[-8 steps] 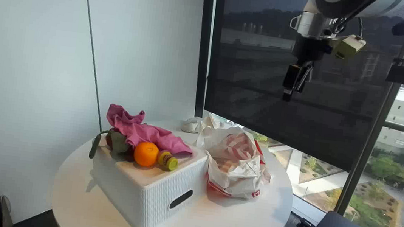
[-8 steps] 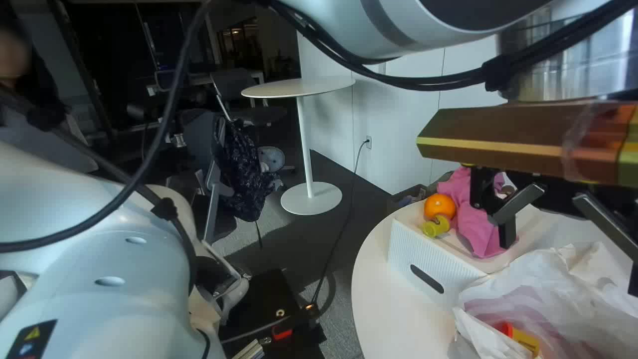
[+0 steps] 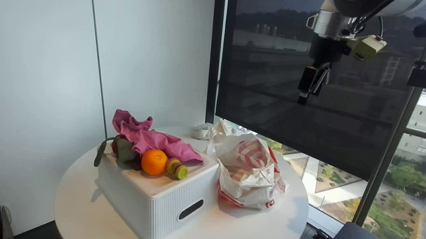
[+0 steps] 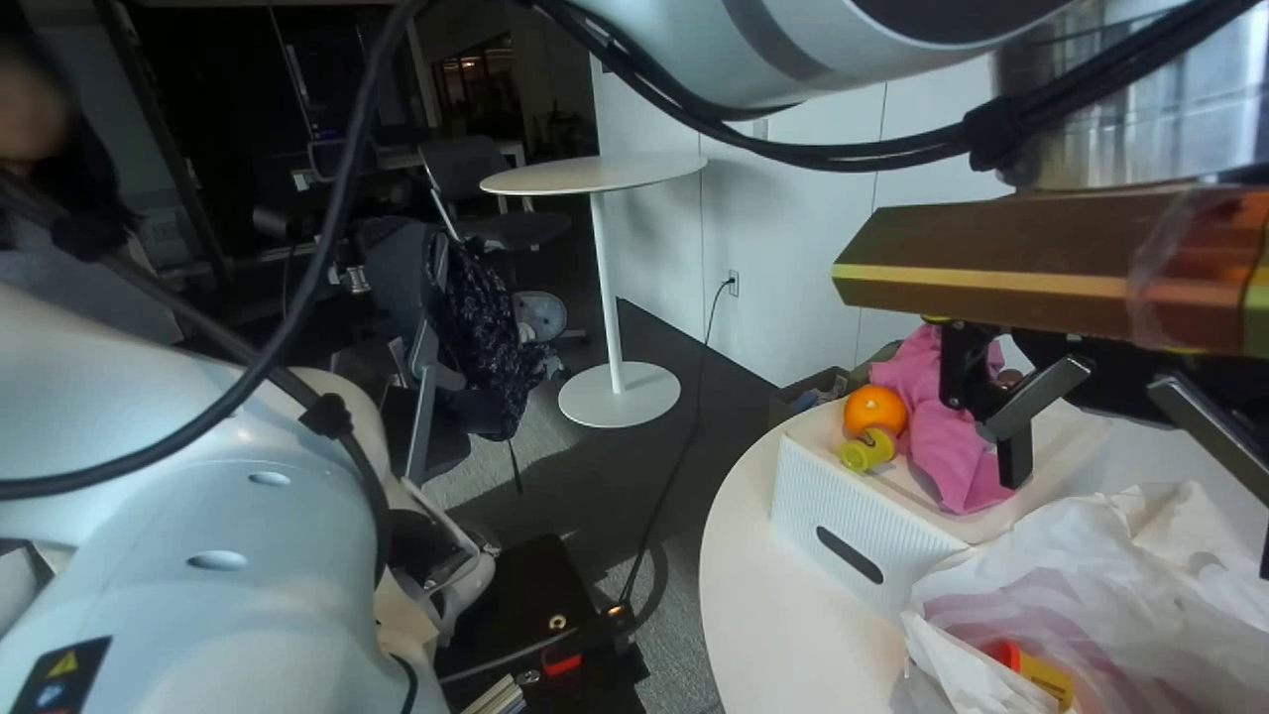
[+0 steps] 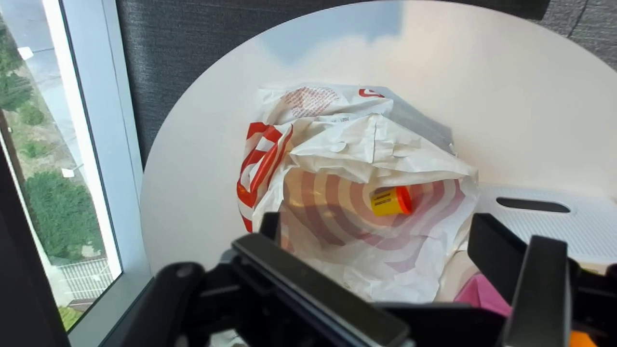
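The gripper (image 5: 378, 231) stands spread above the plastic bag (image 5: 337, 212) on the surface (image 5: 458, 62). Wrist view: a yellow container (image 5: 384, 203) (red lid (image 5: 404, 200) toward 3 o'clock) lies inside the bag; a white box (image 5: 588, 221) sits between 3 and 4 o'clock.

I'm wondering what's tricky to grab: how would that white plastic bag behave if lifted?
Probably floppy: the bag looks thin and crumpled. Likely light, since only a yellow tub shows inside; that round tub might roll.

arm (image 4: 238, 526): white, rounded | cables (image 4: 843, 157): black | label (image 4: 65, 674): black-and-yellow | claw (image 5: 378, 231): black, grey
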You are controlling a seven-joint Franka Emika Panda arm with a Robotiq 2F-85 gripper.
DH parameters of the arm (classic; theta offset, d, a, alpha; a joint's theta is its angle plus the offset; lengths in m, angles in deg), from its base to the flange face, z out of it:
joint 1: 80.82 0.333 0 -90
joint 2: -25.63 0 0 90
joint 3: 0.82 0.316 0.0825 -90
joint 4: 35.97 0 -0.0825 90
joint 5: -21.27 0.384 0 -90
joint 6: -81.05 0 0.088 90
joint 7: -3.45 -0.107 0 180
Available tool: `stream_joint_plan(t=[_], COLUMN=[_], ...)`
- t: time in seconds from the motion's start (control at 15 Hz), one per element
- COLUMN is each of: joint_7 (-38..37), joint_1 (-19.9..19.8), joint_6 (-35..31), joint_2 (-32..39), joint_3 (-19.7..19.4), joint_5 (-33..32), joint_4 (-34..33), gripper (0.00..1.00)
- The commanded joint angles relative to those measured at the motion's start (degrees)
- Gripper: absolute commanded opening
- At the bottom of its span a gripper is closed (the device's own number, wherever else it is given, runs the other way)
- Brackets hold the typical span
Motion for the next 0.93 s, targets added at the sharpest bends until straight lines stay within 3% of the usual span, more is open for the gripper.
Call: stream_joint_plan(t=[0.0, 0.2, 0.47, 0.67, 0.87], joint_7=[1.7, 3.2, 4.9, 5.0, 4.1], joint_1=[2.7, 8.1, 14.3, 16.4, 15.9], joint_6=[-1.0, -4.5, -13.7, -19.9, -25.0], joint_2=[3.0, 10.2, 23.3, 31.7, 38.3], joint_3=[-0.3, 1.2, 4.6, 7.9, 11.6], joint_5=[2.8, 7.2, 11.8, 14.8, 14.3], joint_4=[1.3, 2.3, -1.9, -6.6, -10.2], gripper=[1.00, 1.00, 1.00, 1.00, 1.00])
